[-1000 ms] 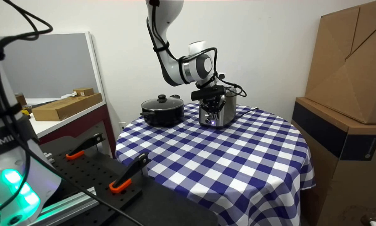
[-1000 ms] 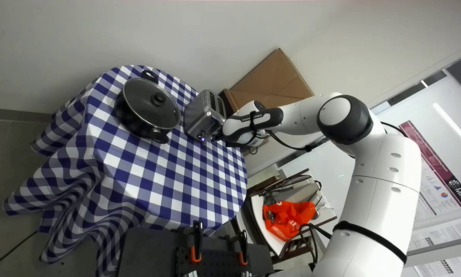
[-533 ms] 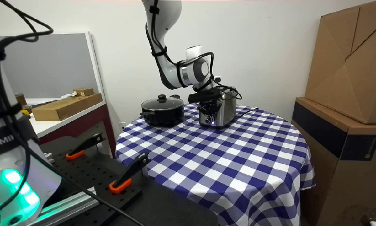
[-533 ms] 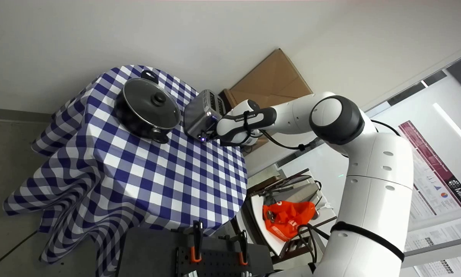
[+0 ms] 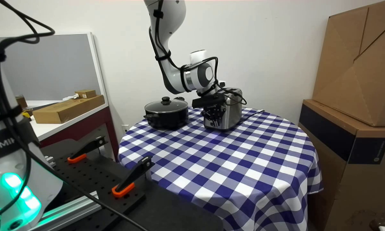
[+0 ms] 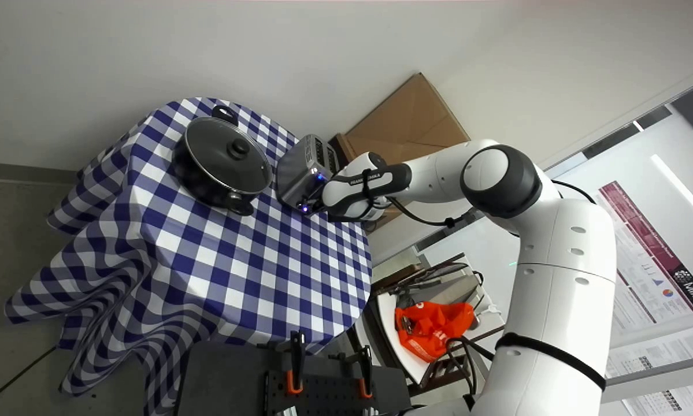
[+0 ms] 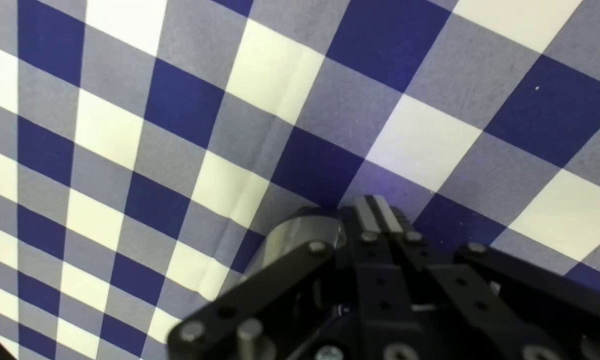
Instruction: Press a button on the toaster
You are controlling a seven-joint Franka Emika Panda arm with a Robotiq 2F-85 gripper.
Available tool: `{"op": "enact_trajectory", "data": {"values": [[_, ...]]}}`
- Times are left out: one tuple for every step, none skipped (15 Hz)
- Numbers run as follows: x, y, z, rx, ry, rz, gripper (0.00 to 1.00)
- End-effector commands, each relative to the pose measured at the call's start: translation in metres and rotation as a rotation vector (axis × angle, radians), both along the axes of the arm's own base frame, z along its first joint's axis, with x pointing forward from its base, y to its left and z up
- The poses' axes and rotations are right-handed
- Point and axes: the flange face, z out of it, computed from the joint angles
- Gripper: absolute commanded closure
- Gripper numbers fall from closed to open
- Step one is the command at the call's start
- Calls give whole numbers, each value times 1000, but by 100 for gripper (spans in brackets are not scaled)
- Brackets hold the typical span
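Observation:
The silver boxy toaster (image 5: 234,110) stands on the checked tablecloth at the back of the table. It also shows in an exterior view (image 6: 295,173), with a small bluish light low on its front. My gripper (image 5: 215,123) is at the lower front of the toaster, pointing down, its fingertips in front of the knob and light area. In the wrist view the gripper (image 7: 378,212) is shut and empty, fingertips side by side, with a rounded toaster corner (image 7: 302,232) just left of them. The toaster's buttons are hidden behind the gripper. I cannot tell whether the fingertips touch it.
A black lidded pot (image 5: 167,117) stands beside the toaster, also in an exterior view (image 6: 222,159). The round table has a blue-white checked cloth (image 5: 237,160). Cardboard boxes (image 5: 353,80) stand past the table. A wall is close behind. Clamps (image 5: 133,176) sit on the robot's mount.
My gripper has moved down and slightly sideways across the toaster's lower front. The toaster's light, visible earlier in an exterior view, is now behind the fingers, with a purple glow on the cloth.

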Motion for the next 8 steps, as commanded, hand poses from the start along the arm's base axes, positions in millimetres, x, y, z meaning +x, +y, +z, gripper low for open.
{"op": "enact_trajectory", "data": {"values": [[6,6,-6,3,-26,-4,100],[7,7,-7,3,-30,-4,100],[8,7,-7,4,-37,-5,100],[9,8,-7,4,-47,-5,100],[10,9,-7,5,-56,-7,100],[11,10,-8,6,-65,-9,100],[12,11,-9,6,-69,-11,100],[11,11,-10,2,-66,-12,100]]}}
